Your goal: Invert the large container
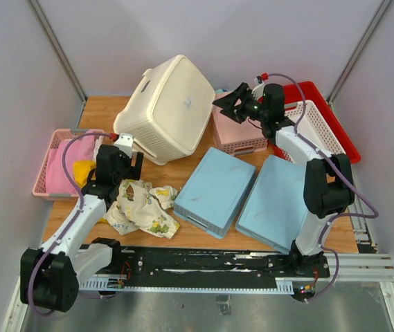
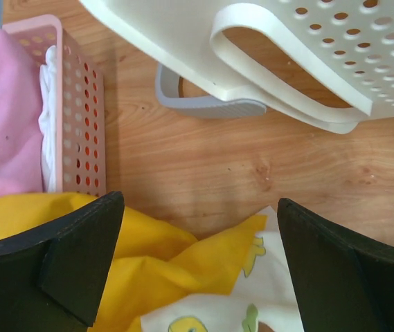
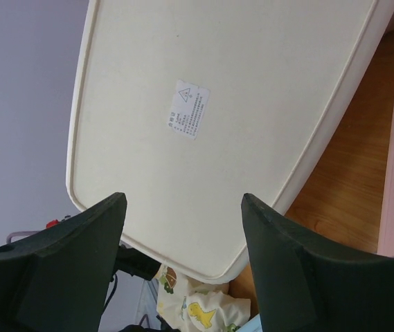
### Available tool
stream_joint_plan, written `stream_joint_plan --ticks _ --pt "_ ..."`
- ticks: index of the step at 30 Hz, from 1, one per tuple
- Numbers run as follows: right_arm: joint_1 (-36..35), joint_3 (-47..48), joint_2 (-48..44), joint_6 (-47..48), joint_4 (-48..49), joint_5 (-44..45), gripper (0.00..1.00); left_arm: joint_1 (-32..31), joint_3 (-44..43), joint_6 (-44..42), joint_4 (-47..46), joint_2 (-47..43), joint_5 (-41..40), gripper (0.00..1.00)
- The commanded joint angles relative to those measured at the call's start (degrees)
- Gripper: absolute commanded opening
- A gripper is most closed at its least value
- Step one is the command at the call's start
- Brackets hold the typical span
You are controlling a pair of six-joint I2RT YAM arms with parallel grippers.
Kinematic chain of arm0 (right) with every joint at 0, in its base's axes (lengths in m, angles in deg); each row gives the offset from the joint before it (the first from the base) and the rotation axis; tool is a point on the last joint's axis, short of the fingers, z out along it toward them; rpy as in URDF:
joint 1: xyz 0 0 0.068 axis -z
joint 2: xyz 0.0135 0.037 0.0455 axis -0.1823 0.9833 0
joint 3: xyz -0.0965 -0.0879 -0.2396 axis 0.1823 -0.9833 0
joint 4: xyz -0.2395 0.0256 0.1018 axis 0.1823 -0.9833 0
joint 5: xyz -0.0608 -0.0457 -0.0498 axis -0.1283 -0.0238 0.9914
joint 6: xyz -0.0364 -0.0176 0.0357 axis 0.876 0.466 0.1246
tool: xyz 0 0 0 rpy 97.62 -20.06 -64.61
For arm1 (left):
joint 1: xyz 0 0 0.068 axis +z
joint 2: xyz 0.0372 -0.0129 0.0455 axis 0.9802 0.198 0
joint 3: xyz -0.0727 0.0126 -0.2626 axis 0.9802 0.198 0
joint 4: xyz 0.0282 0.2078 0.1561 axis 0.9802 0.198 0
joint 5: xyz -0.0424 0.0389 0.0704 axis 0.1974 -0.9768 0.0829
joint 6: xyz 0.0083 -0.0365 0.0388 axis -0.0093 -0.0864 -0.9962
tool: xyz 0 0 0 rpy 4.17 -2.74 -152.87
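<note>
The large cream-beige container (image 1: pixel 169 107) stands tilted at the back middle of the table, its flat bottom facing up and right, its perforated wall toward the left arm. Its bottom with a small label fills the right wrist view (image 3: pixel 210 117). Its perforated wall and handle loop show at the top of the left wrist view (image 2: pixel 300 62). My left gripper (image 1: pixel 126 146) is open and empty, just in front of the container's lower left corner, above patterned cloth. My right gripper (image 1: pixel 226 105) is open and empty, just right of the container's upper edge, apart from it.
A pink basket (image 1: pixel 58 162) with pink and yellow cloth sits at the left. A dinosaur-print cloth (image 1: pixel 141 206) lies in front. Two blue upturned baskets (image 1: pixel 214 190) lie front right. A pink basket (image 1: pixel 238 135), a white lattice basket (image 1: pixel 318 124) and a red tray (image 1: pixel 332 114) stand at the right.
</note>
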State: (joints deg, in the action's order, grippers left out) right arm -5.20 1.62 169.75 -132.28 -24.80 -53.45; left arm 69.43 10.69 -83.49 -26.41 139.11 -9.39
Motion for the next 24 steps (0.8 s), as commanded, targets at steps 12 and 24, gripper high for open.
stream_joint_plan --ticks 12,24 --pt "1.64 -2.29 -4.62 -2.72 3.44 -2.62 0.70 -0.34 4.29 -15.88 -26.85 13.12 8.29 0.95" --pt "2.01 -2.91 -5.60 -2.69 3.25 -2.66 0.70 4.31 9.63 -16.18 -48.83 22.16 12.57 0.87"
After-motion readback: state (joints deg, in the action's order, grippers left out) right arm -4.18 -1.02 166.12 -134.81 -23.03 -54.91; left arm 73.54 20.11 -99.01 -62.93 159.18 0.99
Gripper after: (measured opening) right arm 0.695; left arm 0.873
